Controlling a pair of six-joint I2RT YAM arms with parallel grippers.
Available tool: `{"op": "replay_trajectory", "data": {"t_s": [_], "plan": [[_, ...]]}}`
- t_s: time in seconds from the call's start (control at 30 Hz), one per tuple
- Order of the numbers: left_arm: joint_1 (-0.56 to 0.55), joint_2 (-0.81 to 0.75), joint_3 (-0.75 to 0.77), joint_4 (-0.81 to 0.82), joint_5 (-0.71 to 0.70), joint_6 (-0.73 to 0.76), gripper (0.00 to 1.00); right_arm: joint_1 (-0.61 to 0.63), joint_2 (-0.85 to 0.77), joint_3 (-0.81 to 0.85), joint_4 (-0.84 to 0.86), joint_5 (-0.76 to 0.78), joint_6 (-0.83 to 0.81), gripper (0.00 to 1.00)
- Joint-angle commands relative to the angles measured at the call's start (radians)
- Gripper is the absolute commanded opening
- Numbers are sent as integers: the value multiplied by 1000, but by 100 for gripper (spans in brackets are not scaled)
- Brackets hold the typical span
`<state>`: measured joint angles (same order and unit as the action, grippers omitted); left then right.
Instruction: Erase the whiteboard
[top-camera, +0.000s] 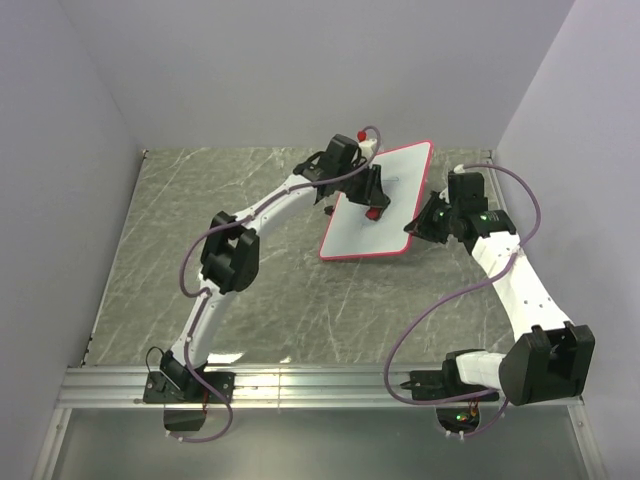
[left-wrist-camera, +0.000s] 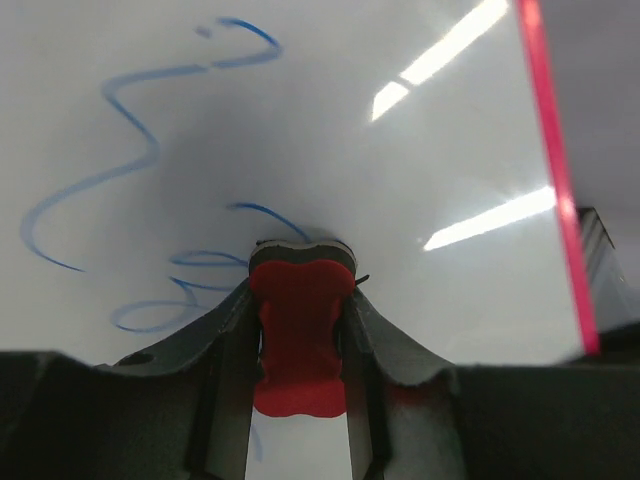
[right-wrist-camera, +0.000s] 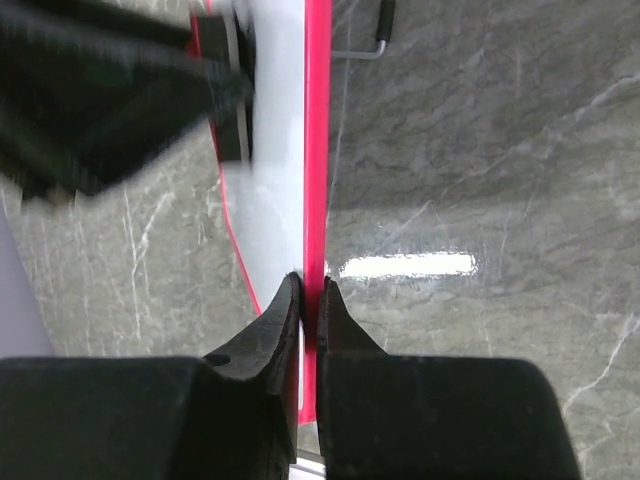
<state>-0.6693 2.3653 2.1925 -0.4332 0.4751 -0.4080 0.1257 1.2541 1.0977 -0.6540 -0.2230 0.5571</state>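
My right tool (right-wrist-camera: 310, 298) pinches the whiteboard (top-camera: 403, 178) by its rim, tilted over the table (top-camera: 200, 200); my left tool (left-wrist-camera: 300, 285) clamps the eraser (left-wrist-camera: 300, 345) against it. Push too hard and the whiteboard may twist free.

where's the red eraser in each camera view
top external: red eraser lies mid-frame on the whiteboard, under the left gripper.
left wrist: bottom centre, pinched by the left gripper, next to blue scribbles.
right wrist: partly in it, held by the left gripper; a blurred dark arm fills the top left.
shared landmark: the whiteboard's pink-red rim, pinched by the right gripper.
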Motion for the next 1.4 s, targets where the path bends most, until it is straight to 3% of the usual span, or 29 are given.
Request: {"op": "replay_trajectory", "data": {"t_s": [0.0, 0.13, 0.33, 0.57, 0.73, 1.07, 1.37], "plan": [[-87, -116, -72, -41, 98, 32, 0, 14, 39, 11, -70, 31, -80, 0], [-104, -210, -167, -44, 145, 29, 0, 14, 65, 31, -67, 36, -80, 0], [-70, -241, -362, 13, 25, -15, 0, 15, 79, 56, -67, 31, -77, 0], [94, -109, -269, -50, -18, -68, 0, 12, 41, 50, -81, 21, -79, 0], [128, 17, -96, -122, -17, -48, 0, 14, 5, 50, -88, -16, -80, 0], [-2, -83, -62, -101, 34, -101, 0, 14, -12, 62, -96, 1, -79, 0], [-72, -231, -249, -18, 16, -184, 0, 14, 13, 87, -92, 25, -77, 0]]}}
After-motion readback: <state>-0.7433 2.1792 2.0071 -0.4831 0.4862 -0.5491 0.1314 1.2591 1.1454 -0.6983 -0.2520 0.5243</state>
